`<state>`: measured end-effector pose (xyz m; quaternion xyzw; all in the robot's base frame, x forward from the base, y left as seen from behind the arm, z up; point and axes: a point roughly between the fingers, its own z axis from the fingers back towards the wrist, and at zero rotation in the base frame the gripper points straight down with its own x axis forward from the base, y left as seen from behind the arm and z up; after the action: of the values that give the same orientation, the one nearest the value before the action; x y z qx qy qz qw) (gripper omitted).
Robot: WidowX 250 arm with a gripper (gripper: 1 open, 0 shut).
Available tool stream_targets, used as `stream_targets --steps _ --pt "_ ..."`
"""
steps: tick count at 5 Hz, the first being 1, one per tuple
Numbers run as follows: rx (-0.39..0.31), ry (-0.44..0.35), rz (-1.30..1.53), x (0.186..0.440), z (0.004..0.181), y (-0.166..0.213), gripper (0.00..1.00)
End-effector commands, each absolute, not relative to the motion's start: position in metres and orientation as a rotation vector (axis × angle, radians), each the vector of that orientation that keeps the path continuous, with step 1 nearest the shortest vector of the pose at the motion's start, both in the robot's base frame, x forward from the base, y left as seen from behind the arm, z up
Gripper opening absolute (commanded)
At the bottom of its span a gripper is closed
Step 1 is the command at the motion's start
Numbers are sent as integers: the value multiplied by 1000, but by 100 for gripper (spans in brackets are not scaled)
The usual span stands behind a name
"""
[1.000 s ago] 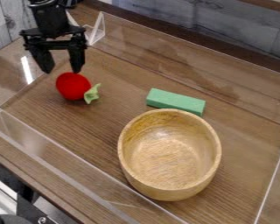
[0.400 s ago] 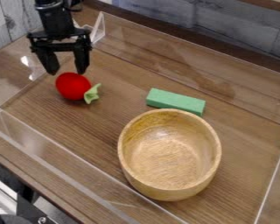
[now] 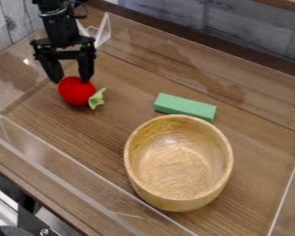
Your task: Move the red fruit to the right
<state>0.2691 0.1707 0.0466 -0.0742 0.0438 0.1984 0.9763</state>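
The red fruit [image 3: 75, 90] lies on the wooden tabletop at the left, its light green leafy end [image 3: 97, 98] pointing right. My gripper [image 3: 66, 70] hangs straight down just above and behind the fruit. Its two black fingers stand apart, open, with nothing between them. The fingertips reach about level with the fruit's top edge; whether they touch it I cannot tell.
A flat green rectangular block [image 3: 184, 107] lies right of the fruit. A large wooden bowl [image 3: 177, 161] stands at the front right. Clear plastic walls [image 3: 64, 166] fence the table's front, left and back edges.
The gripper has shifted slightly right and sunk toward the red fruit, staying open. The fruit, block and bowl have not moved.
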Motion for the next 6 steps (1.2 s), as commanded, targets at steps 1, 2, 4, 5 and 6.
stream_targets --steps 1,2,4,5,6 --pt "-126 46 352 273 57 183 100" --pt "-139 56 327 278 52 180 0" --pt "-191 79 276 279 54 176 100" --pt "-189 79 290 280 52 181 0" --pt "-192 66 336 284 69 181 0"
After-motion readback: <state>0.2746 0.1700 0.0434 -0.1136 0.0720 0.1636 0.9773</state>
